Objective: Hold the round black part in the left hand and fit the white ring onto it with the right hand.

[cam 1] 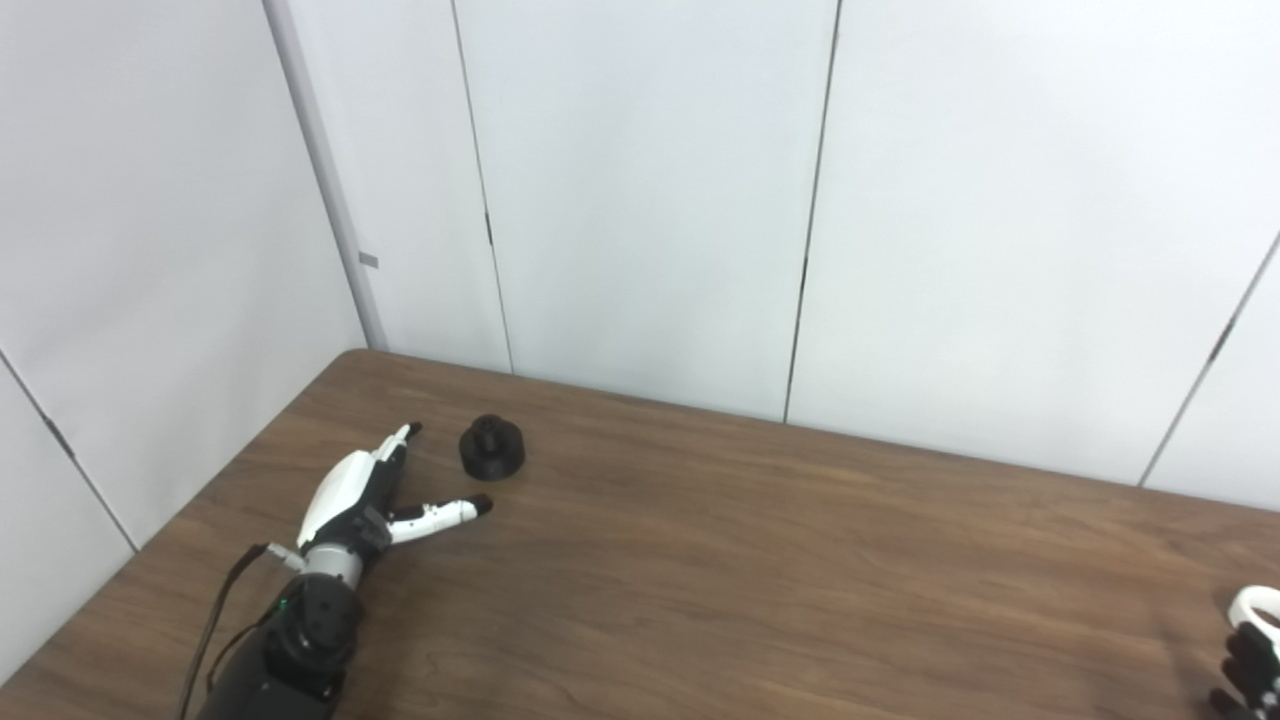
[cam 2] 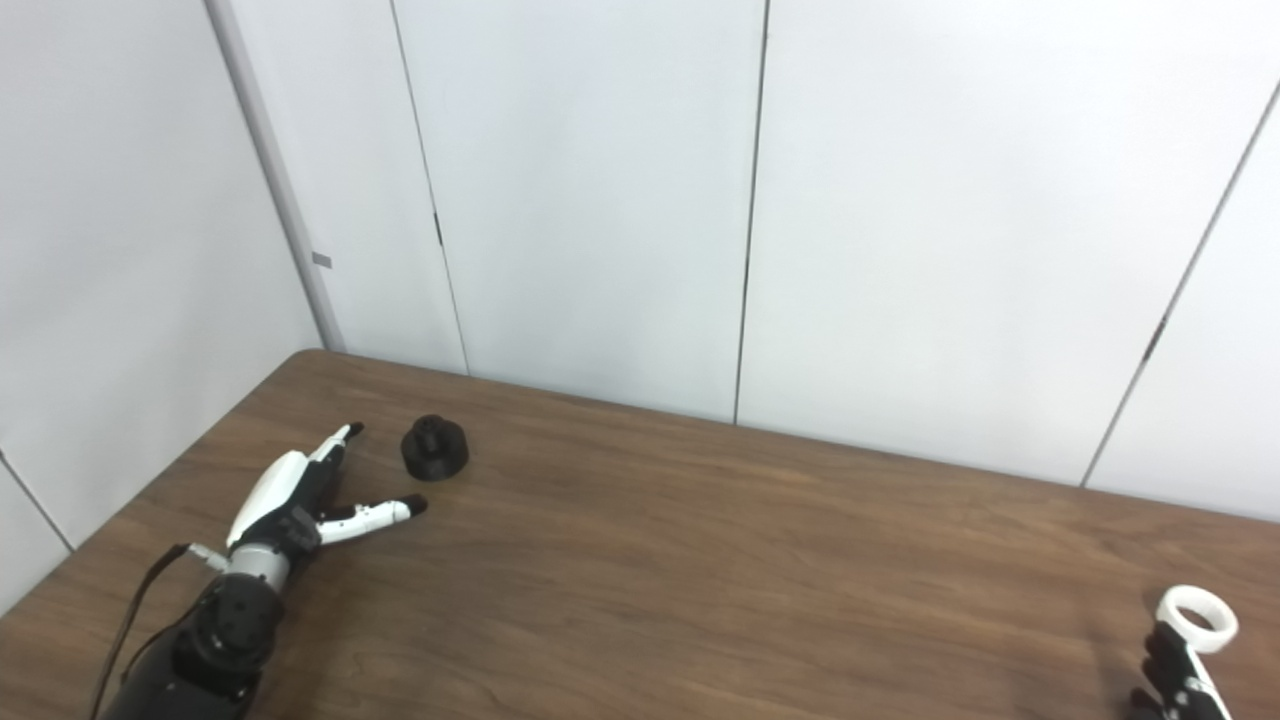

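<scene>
We see the round black part [cam 1: 492, 447] standing on the table [cam 1: 700, 560] at far left, hub up, axis vertical, with our left hand [cam 1: 365, 495] just near of it, fingers spread and empty, not touching. No writing is legible anywhere. The right eye view shows the whole white ring [cam 2: 1197, 605] lying flat, hole up, atop the right hand [cam 2: 1178, 675] at near right; the left eye view crops both.

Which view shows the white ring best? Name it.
The right eye view: the whole white ring shows above the right hand. The left eye view cuts it off at the picture's right edge.
</scene>
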Action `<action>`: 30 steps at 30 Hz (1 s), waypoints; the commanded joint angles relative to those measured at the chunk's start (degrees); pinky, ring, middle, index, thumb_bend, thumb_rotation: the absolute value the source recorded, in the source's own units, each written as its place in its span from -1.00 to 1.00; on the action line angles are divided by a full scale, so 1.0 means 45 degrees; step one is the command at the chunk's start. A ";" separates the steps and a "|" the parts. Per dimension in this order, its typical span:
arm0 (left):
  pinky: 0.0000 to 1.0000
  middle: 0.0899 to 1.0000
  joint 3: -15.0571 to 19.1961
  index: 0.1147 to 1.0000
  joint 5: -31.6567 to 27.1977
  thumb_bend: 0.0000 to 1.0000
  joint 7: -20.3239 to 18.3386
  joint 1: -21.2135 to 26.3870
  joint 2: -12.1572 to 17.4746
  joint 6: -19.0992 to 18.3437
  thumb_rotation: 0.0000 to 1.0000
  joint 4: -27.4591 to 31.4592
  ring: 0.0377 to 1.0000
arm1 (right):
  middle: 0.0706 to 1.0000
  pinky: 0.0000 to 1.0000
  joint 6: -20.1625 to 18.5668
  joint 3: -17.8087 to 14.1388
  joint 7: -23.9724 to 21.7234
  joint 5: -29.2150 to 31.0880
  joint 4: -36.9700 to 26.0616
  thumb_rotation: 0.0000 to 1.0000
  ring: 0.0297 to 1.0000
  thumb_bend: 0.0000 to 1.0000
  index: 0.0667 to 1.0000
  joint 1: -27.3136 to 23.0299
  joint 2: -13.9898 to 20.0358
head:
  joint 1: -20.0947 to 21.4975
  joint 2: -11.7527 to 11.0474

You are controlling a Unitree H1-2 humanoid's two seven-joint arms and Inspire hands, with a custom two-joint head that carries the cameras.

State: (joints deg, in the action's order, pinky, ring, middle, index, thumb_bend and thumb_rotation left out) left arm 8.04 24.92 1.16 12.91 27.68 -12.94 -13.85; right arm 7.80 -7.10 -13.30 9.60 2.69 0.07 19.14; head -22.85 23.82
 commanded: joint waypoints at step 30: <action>1.00 1.00 -0.1978 0.59 0.0800 1.00 0.0017 0.1745 0.0808 -0.1028 -0.31 -0.1393 1.00 | 0.91 0.79 0.0022 -0.0229 0.0142 -0.0447 -0.0255 0.48 0.90 0.29 0.83 0.0513 0.0504 | -0.0455 0.0064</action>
State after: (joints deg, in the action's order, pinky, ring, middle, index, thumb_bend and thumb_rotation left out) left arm -0.09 27.94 1.94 18.69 29.79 -18.06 -19.91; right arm 8.94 -7.75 -12.80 8.00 2.40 1.52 20.62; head -24.96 23.99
